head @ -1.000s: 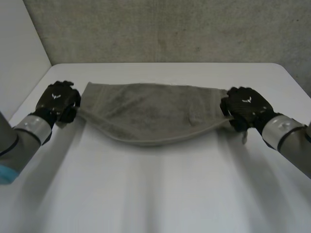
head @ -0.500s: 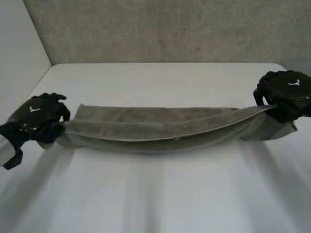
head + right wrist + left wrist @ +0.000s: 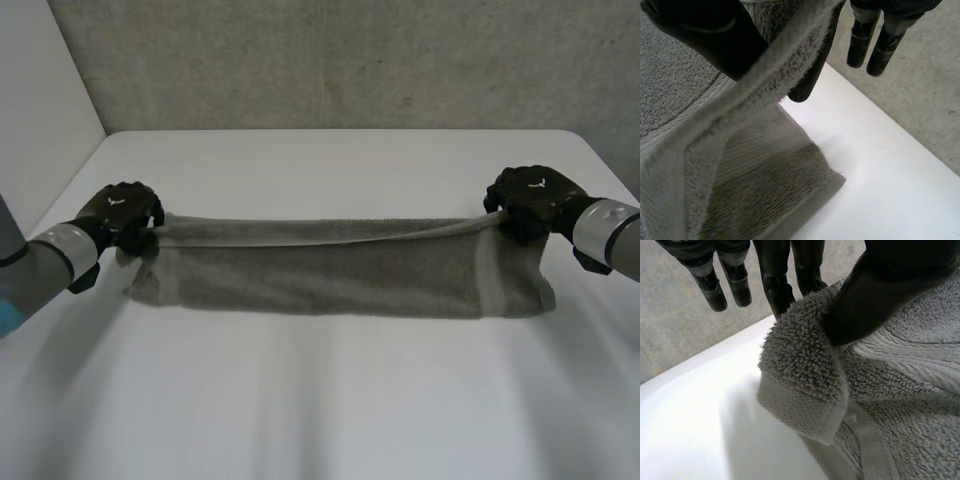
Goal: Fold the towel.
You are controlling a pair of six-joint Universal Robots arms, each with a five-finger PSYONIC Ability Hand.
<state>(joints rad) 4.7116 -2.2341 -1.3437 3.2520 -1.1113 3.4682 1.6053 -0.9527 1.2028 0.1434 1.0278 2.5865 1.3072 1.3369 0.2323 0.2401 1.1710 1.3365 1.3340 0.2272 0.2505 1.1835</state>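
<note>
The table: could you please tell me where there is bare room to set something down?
The table is bare between the towel and its near edge, and in a narrower strip between towel and wall. The middle band is crowded: left hand and right hand pinch the towel's ends.

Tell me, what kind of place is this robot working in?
Probably a robot test room or lab, not a home. There is a white table, a plain grey concrete-looking wall behind it, and the left hand and right hand each pinch an end of one grey towel.
</note>
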